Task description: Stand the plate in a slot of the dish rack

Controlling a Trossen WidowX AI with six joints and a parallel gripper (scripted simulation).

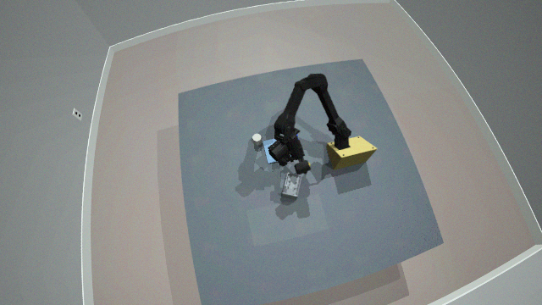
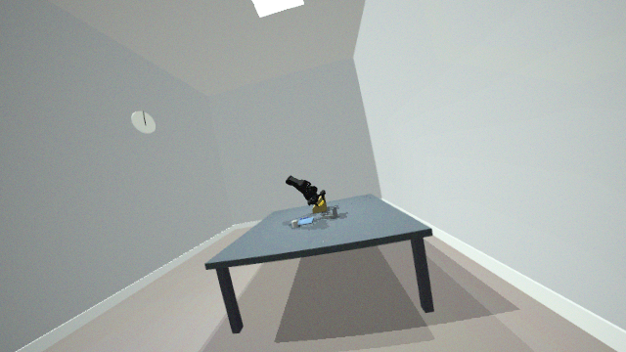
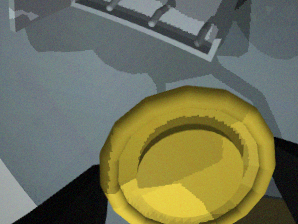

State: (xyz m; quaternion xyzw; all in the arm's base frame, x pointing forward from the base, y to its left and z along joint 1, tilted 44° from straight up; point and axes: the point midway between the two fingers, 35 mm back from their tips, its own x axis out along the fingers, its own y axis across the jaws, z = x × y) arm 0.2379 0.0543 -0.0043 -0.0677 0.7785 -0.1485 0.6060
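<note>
The gripper (image 1: 292, 163) (image 3: 188, 163) has its jaws clamped on the yellow plate (image 3: 232, 107), up off the table and seemingly just short of the dish rack (image 1: 291, 186) (image 3: 145, 31)! Now turn it edge-down, line it up between rails, lower gently, then release.

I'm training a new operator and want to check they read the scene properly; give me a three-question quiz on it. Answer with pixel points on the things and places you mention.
1. True or false: the claw (image 1: 292, 163) (image 3: 188, 163) is shut on the yellow plate (image 3: 185, 107).
2. Which is nearer the white cylinder (image 1: 257, 138) (image 2: 294, 224) on the table: (a) the blue mat (image 1: 268, 152) (image 2: 306, 221) or (b) the dish rack (image 1: 291, 185) (image 3: 145, 32)?
3. Fill in: the arm's base is coloured ____.

Key: 1 true; 2 a; 3 yellow.
</note>
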